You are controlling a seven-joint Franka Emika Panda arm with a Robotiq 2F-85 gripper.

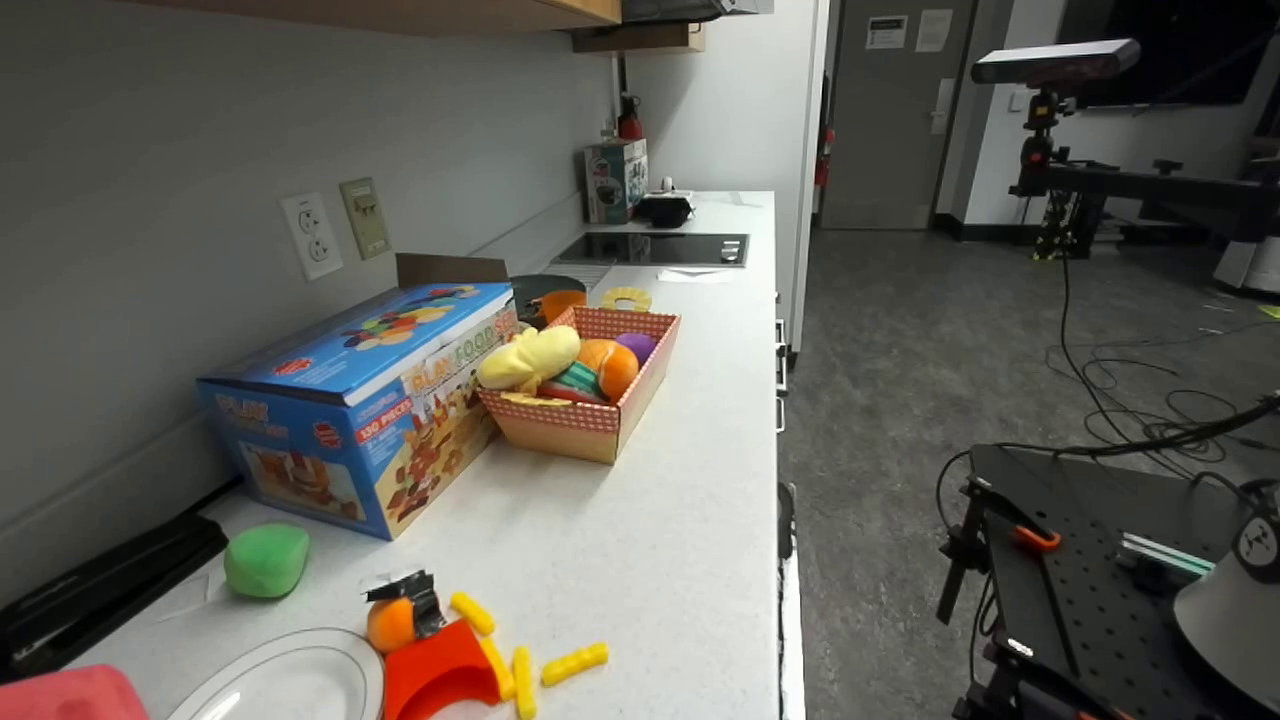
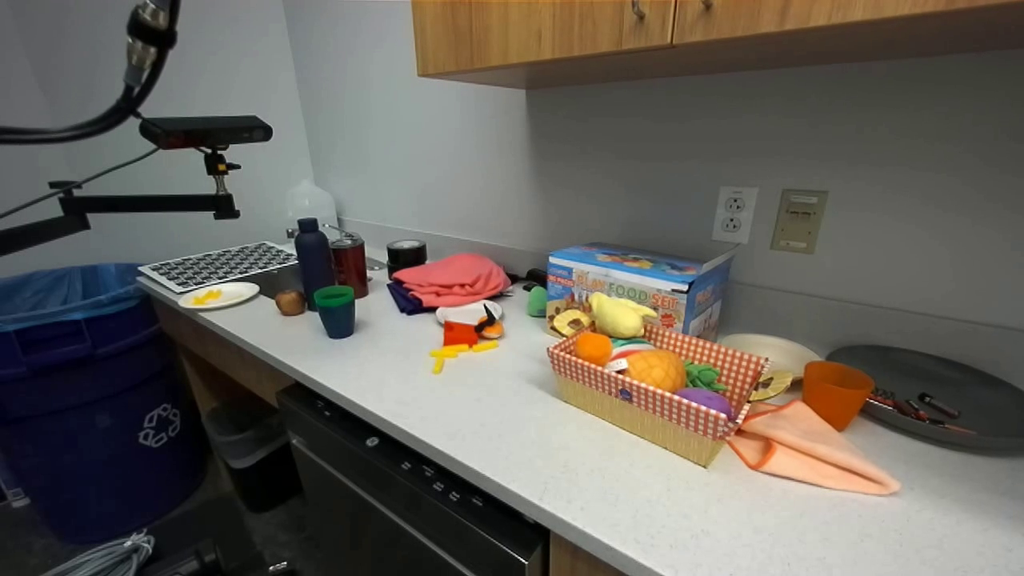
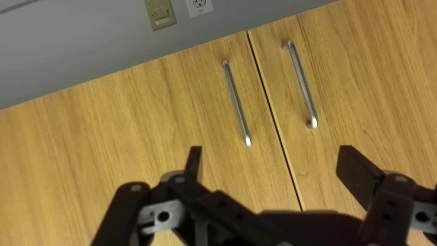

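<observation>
My gripper (image 3: pixel 270 149) is open in the wrist view, its dark fingers wide apart with nothing between them. It faces two wooden cabinet doors, a left one (image 3: pixel 129 143) and a right one (image 3: pixel 375 85). Each has a metal bar handle, the left handle (image 3: pixel 237 104) and the right handle (image 3: pixel 302 83), both showing just above the fingertips in the picture. The gripper appears apart from both. The upper cabinet (image 2: pixel 544 32) also shows in both exterior views (image 1: pixel 430 12). The gripper is outside both exterior views.
On the counter stand a checkered basket (image 2: pixel 632 412) of plush food, a blue play food box (image 1: pixel 300 420), an orange cup (image 2: pixel 836 394), a grey pan (image 2: pixel 936 400), a peach cloth (image 2: pixel 808 456), a dark bottle (image 2: pixel 314 260), a green cup (image 2: pixel 334 312) and a red fries holder (image 1: pixel 435 665).
</observation>
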